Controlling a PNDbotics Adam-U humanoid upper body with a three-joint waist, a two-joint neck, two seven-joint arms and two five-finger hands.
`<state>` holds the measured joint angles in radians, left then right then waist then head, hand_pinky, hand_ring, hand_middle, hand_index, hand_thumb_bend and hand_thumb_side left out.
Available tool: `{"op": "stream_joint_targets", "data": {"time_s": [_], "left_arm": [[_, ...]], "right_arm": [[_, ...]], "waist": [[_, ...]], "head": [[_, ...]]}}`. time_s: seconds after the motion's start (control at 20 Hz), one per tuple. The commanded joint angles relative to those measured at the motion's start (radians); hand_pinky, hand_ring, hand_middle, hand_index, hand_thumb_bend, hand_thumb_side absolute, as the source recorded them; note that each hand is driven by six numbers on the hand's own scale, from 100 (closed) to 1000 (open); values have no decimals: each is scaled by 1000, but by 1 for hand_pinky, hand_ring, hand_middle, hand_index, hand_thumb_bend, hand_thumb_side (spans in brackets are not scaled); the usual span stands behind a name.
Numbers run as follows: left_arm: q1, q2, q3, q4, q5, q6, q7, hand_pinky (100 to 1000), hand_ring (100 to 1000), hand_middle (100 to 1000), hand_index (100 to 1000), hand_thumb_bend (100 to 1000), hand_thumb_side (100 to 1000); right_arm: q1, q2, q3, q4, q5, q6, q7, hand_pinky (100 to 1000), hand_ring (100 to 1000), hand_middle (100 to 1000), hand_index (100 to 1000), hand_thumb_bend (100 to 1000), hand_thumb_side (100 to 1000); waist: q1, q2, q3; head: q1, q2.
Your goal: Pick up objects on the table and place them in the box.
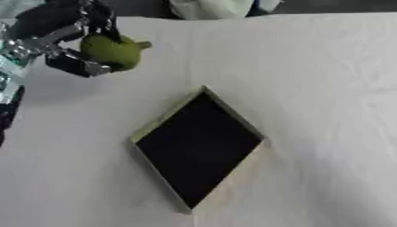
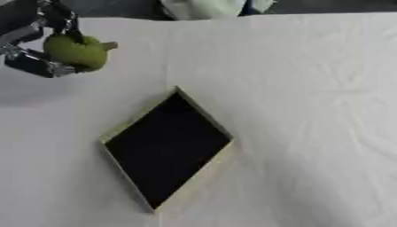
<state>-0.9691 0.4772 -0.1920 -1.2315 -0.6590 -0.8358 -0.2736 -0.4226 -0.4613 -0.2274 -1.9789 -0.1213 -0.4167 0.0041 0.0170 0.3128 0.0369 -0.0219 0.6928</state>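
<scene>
A green pear-shaped fruit (image 1: 114,51) with a short stem hangs at the upper left, held in my left hand (image 1: 71,60), whose black and silver fingers curl round it from the left and below. The fruit is above the white-covered table (image 1: 250,170), to the upper left of the box. The box is a shallow light wooden tray with a black inside, turned like a diamond in the middle of the table; nothing lies in it. My right hand shows in neither view.
A white cloth (image 1: 325,88) covers the table, wrinkled on the right side. At the far edge lies something pale and rounded (image 1: 211,8). My left arm (image 1: 15,53) runs down the left border.
</scene>
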Motion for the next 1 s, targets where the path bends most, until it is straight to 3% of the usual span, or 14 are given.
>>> {"op": "stream_joint_targets", "data": {"time_s": [0.05, 0.35, 0.4, 0.65, 1.0], "left_arm": [[-34, -43, -30, -37, 38, -71, -94, 257, 401, 385, 546, 243, 100], [-20, -139, -53, -41, 157, -47, -199, 204, 381, 364, 525, 158, 100], [-13, -150, -57, -40, 184, -34, -219, 201, 380, 363, 524, 100, 100], [22, -204, -86, -43, 318, 61, -327, 173, 368, 348, 504, 100, 100], [65, -274, -102, -27, 394, 179, -455, 155, 359, 338, 491, 100, 100]], "right_arm": [[-12, -31, -8, -21, -1, -1, -7, 841, 815, 488, 690, 100, 202], [-12, -43, -8, -21, 3, 1, -15, 838, 808, 490, 690, 100, 185], [-11, -45, -8, -21, 3, 1, -16, 838, 808, 490, 690, 100, 184], [-10, -54, -7, -21, 6, 5, -20, 836, 804, 490, 690, 100, 174], [-3, -71, -5, -21, 14, 15, -20, 835, 802, 488, 689, 100, 168]], "waist": [[0, -28, 2], [0, -36, 11], [1, -38, 13], [-1, -45, 18], [3, -52, 27]], "head": [[-8, 7], [-36, 21], [-43, 24], [-75, 38], [-109, 50]]}}
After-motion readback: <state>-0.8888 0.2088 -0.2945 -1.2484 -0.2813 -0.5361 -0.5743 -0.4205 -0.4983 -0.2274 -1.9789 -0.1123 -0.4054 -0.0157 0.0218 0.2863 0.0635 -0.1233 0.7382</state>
